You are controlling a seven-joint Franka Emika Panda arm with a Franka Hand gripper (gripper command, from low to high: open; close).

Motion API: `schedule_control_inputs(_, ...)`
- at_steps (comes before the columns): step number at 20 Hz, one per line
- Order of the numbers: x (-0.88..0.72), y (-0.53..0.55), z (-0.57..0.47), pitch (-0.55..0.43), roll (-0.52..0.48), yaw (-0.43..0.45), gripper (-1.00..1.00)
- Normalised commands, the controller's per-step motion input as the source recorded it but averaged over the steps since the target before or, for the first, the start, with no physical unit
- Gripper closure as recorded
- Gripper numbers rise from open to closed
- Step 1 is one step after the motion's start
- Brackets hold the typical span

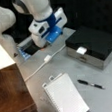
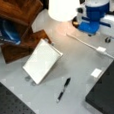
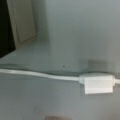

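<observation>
Wrist view: white cable (image 3: 37, 74) with adapter (image 3: 98, 84) below claw | claw state: cannot tell

Notepad (image 1: 65, 95), pen (image 1: 91, 84), black box (image 1: 91, 45).

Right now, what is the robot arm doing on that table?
The robot arm's claw is well above the grey table, at its far edge, close to one end of a white cable. The cable's small white block lies flat on the table right under the wrist view. Nothing shows in the claw. A notepad, a pen and a black box lie nearby, apart from the arm.
</observation>
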Motion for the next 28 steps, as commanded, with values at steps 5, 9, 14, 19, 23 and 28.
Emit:
schedule_control_inputs(5,0.33,0.08,0.11,0.172,0.387,0.165,-1.0)
schedule_control_inputs(9,0.35,0.04,0.03,0.141,0.45,0.204,-1.0)
schedule_control_inputs(14,0.43,-0.06,0.01,0.094,0.402,0.141,-1.0)
schedule_control_inputs(19,0.46,-0.1,-0.05,0.051,0.347,0.076,-1.0)
schedule_control_inputs(23,0.45,-0.07,-0.1,0.017,0.327,0.041,-1.0)
schedule_control_inputs(28,0.35,-0.05,-0.2,-0.044,0.317,0.026,-1.0)
